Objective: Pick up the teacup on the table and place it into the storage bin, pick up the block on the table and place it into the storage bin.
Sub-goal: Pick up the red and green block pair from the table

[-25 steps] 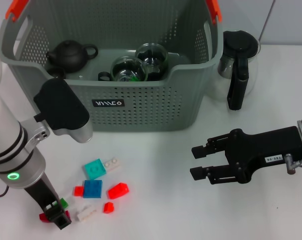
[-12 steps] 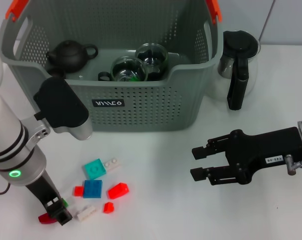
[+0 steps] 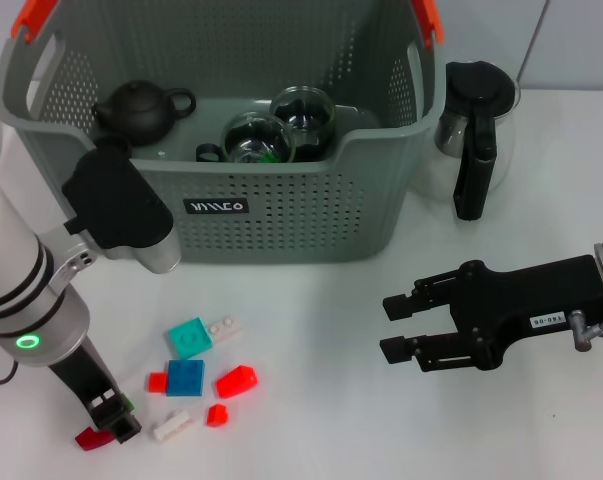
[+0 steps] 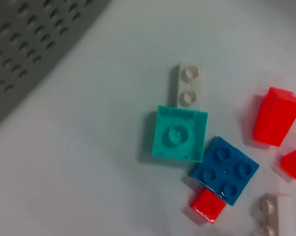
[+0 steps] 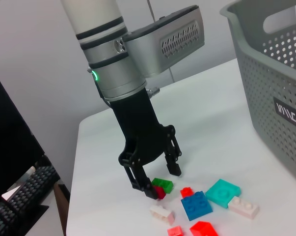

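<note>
While the left gripper [image 3: 109,428] hangs low over the table [image 3: 311,330] at the near-left edge of the scattered bricks, its fingers stand spread, one fingertip touching a small red block [image 3: 92,438] without closing on it; a green block [image 5: 162,185] lies just beside. Further out sit a white two-stud brick [image 3: 171,427], a blue square block [image 3: 185,377], a teal block [image 3: 189,337] and a red wedge [image 3: 236,381] whose long axis runs diagonally. Beyond them stands the storage bin [image 3: 281,215], already holding a black teapot [image 3: 139,109] and glass cups [image 3: 258,139]. The right gripper [image 3: 393,326] hovers parked at the right, fingers apart and pointing left.
</note>
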Controlling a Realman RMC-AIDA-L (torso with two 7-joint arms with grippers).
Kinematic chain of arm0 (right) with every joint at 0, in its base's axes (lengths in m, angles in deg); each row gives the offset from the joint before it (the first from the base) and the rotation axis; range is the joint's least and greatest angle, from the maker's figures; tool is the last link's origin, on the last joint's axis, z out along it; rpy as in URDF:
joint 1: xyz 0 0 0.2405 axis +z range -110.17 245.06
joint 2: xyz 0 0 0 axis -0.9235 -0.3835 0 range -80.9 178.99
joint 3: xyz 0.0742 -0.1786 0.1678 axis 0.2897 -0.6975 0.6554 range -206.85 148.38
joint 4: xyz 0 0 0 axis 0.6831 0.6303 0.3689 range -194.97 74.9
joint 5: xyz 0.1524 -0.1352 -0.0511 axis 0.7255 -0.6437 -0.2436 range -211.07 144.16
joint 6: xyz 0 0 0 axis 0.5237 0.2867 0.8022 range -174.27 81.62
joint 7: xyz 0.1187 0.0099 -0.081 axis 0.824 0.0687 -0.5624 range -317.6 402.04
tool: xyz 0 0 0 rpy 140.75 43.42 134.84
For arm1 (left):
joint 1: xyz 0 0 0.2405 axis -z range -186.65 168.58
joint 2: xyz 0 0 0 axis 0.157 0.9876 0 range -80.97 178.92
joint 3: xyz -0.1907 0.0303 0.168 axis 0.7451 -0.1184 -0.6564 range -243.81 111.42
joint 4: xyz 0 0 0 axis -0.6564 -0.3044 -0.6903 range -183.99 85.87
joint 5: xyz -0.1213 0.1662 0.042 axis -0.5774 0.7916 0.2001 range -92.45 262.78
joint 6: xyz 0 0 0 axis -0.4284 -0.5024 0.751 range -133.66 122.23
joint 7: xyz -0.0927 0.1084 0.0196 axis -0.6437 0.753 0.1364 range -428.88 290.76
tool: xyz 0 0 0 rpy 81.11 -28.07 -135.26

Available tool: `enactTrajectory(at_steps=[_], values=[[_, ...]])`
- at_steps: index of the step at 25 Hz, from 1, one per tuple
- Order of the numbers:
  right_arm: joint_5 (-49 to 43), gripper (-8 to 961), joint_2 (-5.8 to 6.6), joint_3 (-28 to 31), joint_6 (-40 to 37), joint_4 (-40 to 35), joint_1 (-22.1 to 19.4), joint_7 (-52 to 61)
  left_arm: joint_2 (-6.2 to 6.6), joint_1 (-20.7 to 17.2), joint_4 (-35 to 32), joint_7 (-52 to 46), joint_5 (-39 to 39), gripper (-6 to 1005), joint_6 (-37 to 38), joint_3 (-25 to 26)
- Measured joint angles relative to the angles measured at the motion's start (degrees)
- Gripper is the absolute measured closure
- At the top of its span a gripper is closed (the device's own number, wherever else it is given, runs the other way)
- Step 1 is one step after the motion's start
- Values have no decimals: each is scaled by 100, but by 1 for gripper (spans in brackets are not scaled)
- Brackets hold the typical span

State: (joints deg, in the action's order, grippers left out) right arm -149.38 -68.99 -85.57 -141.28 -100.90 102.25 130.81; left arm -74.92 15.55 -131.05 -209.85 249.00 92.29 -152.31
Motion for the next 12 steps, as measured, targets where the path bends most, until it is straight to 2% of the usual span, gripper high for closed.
enactTrajectory(at_steps=[12], values=[[0, 390, 0, 0, -6, 0, 0, -7, -2, 3, 38, 2, 0, 365, 110, -52]])
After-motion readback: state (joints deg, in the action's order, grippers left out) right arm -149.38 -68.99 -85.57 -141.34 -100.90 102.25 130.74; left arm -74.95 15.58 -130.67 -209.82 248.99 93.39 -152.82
